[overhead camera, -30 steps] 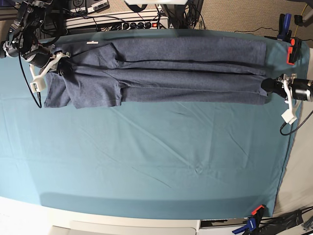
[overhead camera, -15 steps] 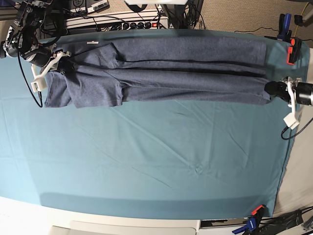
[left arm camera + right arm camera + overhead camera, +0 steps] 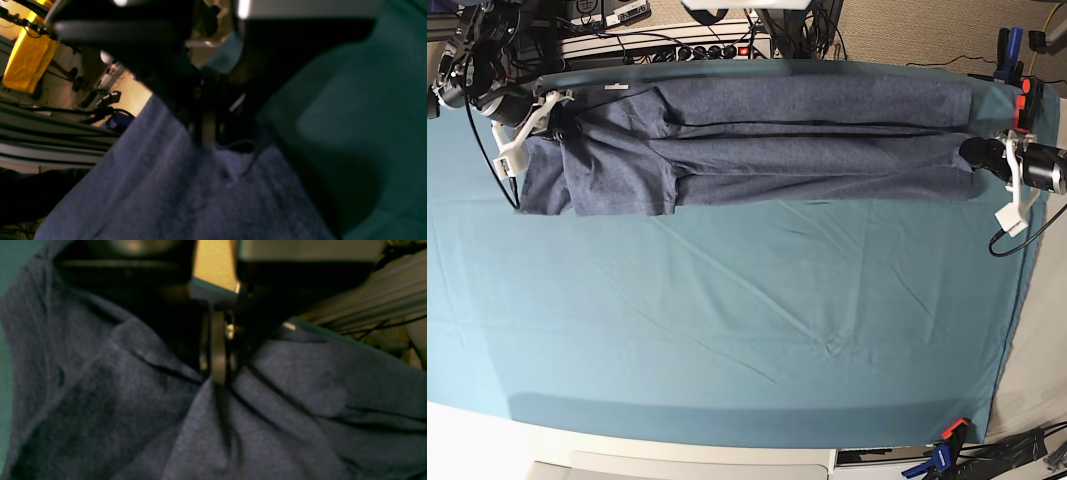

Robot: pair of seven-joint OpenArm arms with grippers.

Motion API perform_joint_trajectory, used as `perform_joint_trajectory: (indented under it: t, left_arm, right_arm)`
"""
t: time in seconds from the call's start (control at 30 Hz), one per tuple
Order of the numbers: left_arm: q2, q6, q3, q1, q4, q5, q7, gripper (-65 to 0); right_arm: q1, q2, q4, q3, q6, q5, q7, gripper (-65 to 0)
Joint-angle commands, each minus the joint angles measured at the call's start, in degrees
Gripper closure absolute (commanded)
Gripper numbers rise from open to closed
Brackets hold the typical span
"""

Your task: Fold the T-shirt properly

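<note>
The T-shirt (image 3: pixel 767 140) is a dark blue-grey heathered shirt, folded lengthwise into a long band across the far part of the teal table cloth (image 3: pixel 747 320). No lettering shows. My left gripper (image 3: pixel 972 152) is at the base view's right, shut on the shirt's hem end; the left wrist view shows the fabric (image 3: pixel 186 193) pinched between its jaws (image 3: pixel 206 133). My right gripper (image 3: pixel 560 126) is at the base view's left, shut on the shirt near the sleeve; the right wrist view shows the fabric (image 3: pixel 213 426) bunched at its jaws (image 3: pixel 217 373).
A power strip and cables (image 3: pixel 687 45) lie behind the table's far edge. Clamps (image 3: pixel 1027 100) hold the cloth at the far right corner and another clamp (image 3: pixel 947 445) at the near right. The table's right edge runs past the left gripper.
Both grippers have moved only a little and risen slightly. The band still lies about where it did.
</note>
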Motion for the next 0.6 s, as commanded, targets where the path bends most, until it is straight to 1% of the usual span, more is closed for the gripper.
perform_joint_trajectory:
  t: [0.0, 0.23, 0.57]
  left_arm:
    - [-1.75, -0.30, -0.66, -0.57, 0.57, -0.93, -0.20, 0.0]
    - [-1.75, -0.30, -0.66, 0.81, 1.38, -0.93, -0.20, 0.0]
    - [-2.10, -0.30, -0.66, 2.08, 3.34, -0.93, -0.15, 0.0]
  right_arm:
    - [-0.46, 1.25, 1.55, 0.63, 0.08, 0.68, 0.39, 0.0]
    - [-2.12, 1.25, 2.29, 0.74, 0.08, -0.22, 0.11, 0.0]
    - [-2.12, 1.29, 2.29, 0.72, 0.08, -4.66, 0.22, 0.0]
